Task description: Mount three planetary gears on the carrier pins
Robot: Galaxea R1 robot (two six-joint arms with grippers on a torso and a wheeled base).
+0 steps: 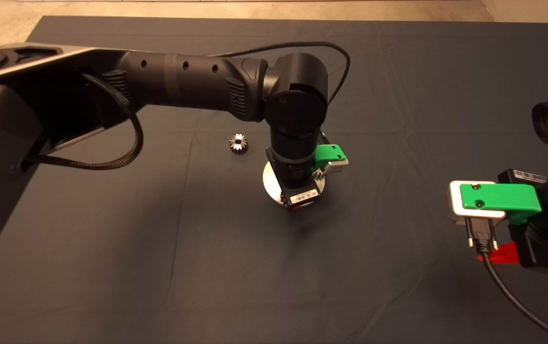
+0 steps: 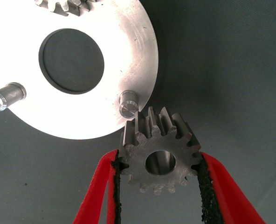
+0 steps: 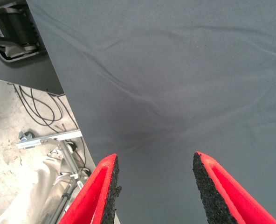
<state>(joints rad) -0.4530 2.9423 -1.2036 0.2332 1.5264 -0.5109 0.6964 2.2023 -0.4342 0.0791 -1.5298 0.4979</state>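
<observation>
My left gripper [image 2: 159, 159] is shut on a silver-grey planetary gear [image 2: 159, 140], gripped at its toothed sides by both pads. It hangs over the rim of the round silver disc [image 2: 128, 56], right beside one bare carrier pin [image 2: 127, 103]. A second bare pin [image 2: 5, 95] stands across the centre hole. Another gear [image 2: 63, 5] shows at the disc's far rim, cut off by the picture edge. In the head view the left arm covers most of the disc [image 1: 269, 179], and a loose gear [image 1: 238, 143] lies on the mat to its upper left.
My right gripper [image 1: 494, 255] waits open at the mat's right side, fingers [image 3: 105, 186] apart over bare cloth. Beyond the mat's edge [image 3: 63, 88] the right wrist view shows floor, cables and a metal stand. A black cable loops under the left arm.
</observation>
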